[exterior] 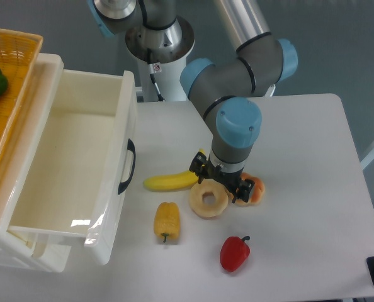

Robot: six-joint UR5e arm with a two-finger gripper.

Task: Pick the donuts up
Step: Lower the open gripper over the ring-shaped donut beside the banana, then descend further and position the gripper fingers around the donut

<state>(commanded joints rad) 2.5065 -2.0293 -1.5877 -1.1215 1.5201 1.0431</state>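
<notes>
reaching down over the white surface (300, 145), a ur5e arm holds its end effector (220, 184) well above the far edge of the donuts (208, 199), the single pale cream ring that lies near the middle of the surface; the fingers stand spread, one dark tip by the banana end and the other toward the gap between the ring and the orange-brown knotted bun (255, 190), and nothing is gripped. the step in hand reads as the final approach before the grasp, with the lift not yet begun. the next move appears to call for a further drop so the fingers straddle the ring's rim, then a firm close without nudging the bun, which sits touching or nearly touching the ring on its right, or the banana (169, 181), whose tip lies just beside the ring on the left. a yellow pepper (167, 220) rests in front and to the left, a red pepper (235, 253) in front, both apart from the ring. at the left edge stands an open white drawer (73, 163) with a black handle, and behind it a woven basket (11, 63) holding something green. beyond the surface the room shows a grey-blue floor and the arm's pale pedestal
</notes>
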